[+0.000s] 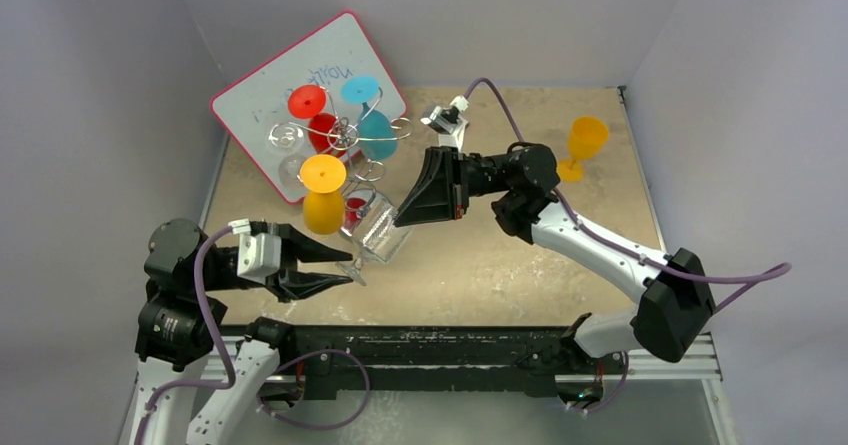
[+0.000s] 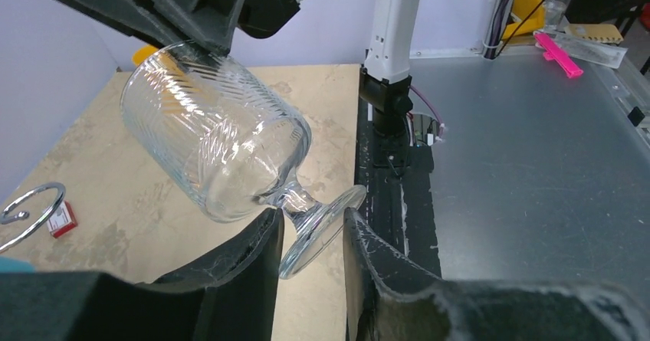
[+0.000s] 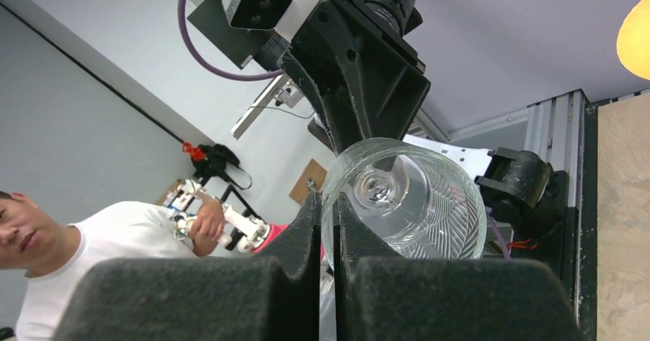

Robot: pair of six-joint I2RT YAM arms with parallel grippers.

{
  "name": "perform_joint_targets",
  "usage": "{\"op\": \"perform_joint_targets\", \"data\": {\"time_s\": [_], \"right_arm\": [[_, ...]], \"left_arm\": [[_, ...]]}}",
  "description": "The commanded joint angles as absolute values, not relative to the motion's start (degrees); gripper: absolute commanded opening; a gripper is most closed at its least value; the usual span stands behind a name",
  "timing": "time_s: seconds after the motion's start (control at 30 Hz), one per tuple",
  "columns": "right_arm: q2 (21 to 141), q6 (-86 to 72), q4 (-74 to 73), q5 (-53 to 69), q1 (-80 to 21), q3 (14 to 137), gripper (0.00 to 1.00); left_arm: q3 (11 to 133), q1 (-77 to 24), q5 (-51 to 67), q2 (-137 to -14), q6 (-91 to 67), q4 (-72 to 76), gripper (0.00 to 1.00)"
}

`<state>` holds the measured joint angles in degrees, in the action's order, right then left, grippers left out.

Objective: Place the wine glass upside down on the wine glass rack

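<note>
A clear ribbed wine glass point(image 1: 378, 230) hangs tilted in the air over the table, bowl up and right, foot down and left. My right gripper point(image 1: 402, 221) is shut on its rim; in the right wrist view point(image 3: 328, 203) the pads pinch the glass wall point(image 3: 406, 195). My left gripper point(image 1: 350, 268) is open, its fingers on either side of the stem and foot point(image 2: 318, 230), with a gap on the right side. The silver wire rack point(image 1: 345, 140) stands behind, carrying red, teal, yellow and clear glasses upside down.
A pink-framed whiteboard point(image 1: 330, 55) lies under the rack. An orange glass point(image 1: 583, 145) stands upright at the far right. A small red object point(image 2: 61, 218) lies on the table near a rack scroll arm point(image 2: 31, 203).
</note>
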<state>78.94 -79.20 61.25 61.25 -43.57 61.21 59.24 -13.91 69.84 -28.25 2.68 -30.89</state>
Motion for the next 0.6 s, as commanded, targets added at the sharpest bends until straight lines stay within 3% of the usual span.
{"op": "perform_joint_targets", "data": {"time_s": [0.0,0.1,0.17,0.33,0.57], "right_arm": [[78.22,-80.51,68.33,59.9,-44.04,65.45,0.0],[78.39,-80.58,68.52,59.99,-44.03,65.63,0.0],[78.55,-81.37,69.69,60.37,-44.03,65.78,0.0],[78.75,-83.23,71.49,61.34,-44.03,67.15,0.0],[80.17,-83.52,70.47,60.91,-44.29,67.75,0.0]], "left_arm": [[60.38,-14.24,71.2,-29.04,3.36,-29.13,0.26],[60.6,-14.22,71.37,-29.17,3.16,-28.86,0.14],[60.79,-14.24,71.65,-29.25,3.23,-28.88,0.11],[61.36,-14.24,72.84,-29.94,3.12,-28.9,0.26],[62.3,-14.24,73.99,-30.49,3.86,-29.06,0.29]]}}
